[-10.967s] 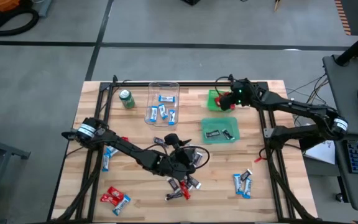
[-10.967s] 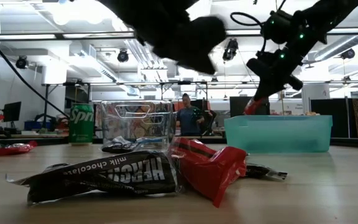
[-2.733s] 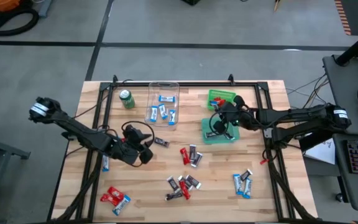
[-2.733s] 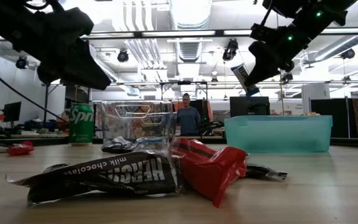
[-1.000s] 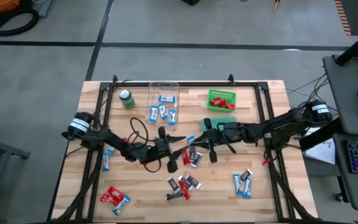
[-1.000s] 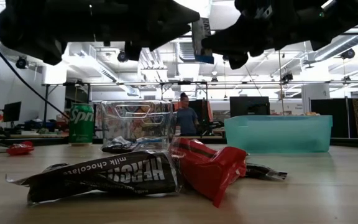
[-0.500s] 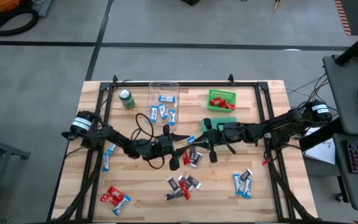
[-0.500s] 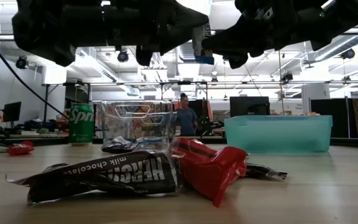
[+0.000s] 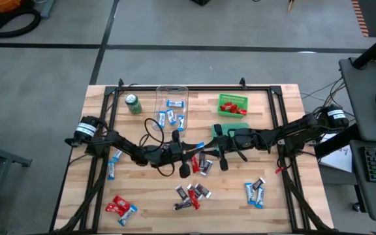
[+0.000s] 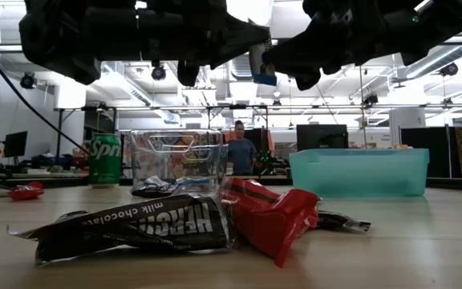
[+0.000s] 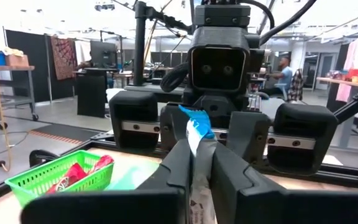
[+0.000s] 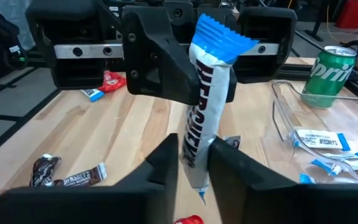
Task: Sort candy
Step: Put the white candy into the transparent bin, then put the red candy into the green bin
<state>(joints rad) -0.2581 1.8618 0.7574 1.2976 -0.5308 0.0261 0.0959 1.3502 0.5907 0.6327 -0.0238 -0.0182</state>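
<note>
A blue-and-white candy bar [image 12: 202, 106] stands upright in the air over the table's middle, between my two grippers. My left gripper [image 11: 199, 163] comes level from the table's left and is shut on it. My right gripper [image 12: 194, 167] comes level from the right, its fingers standing on either side of the bar's lower end. In the high view the bar [image 9: 200, 145] shows as a blue speck between the left gripper [image 9: 192, 150] and the right gripper [image 9: 208, 146]. Loose candy [image 9: 192, 194] lies on the wood below. My left gripper pinches the bar's middle [image 11: 197, 144] between its two fingers, reaching in level from the table's left. The blue crimped end [image 11: 192, 118] sticks up past the fingertips. The bar is upright and clear of the table. My right gripper's fingers [image 12: 166, 163] flank the bar's lower end [image 12: 196, 163]; whether they touch it I cannot tell.
At the back stand a clear bin [image 9: 172, 108] holding blue-and-white bars, a green basket [image 9: 232, 104] holding red ones, a teal bin [image 9: 239, 128] and a green can [image 9: 133, 104]. More candy lies at the near right [image 9: 254, 191], near left [image 9: 121, 207] and left [image 9: 114, 163].
My left gripper's fingers have closed onto the bar that my right gripper holds up. The bar has been carried across to the table's middle.
</note>
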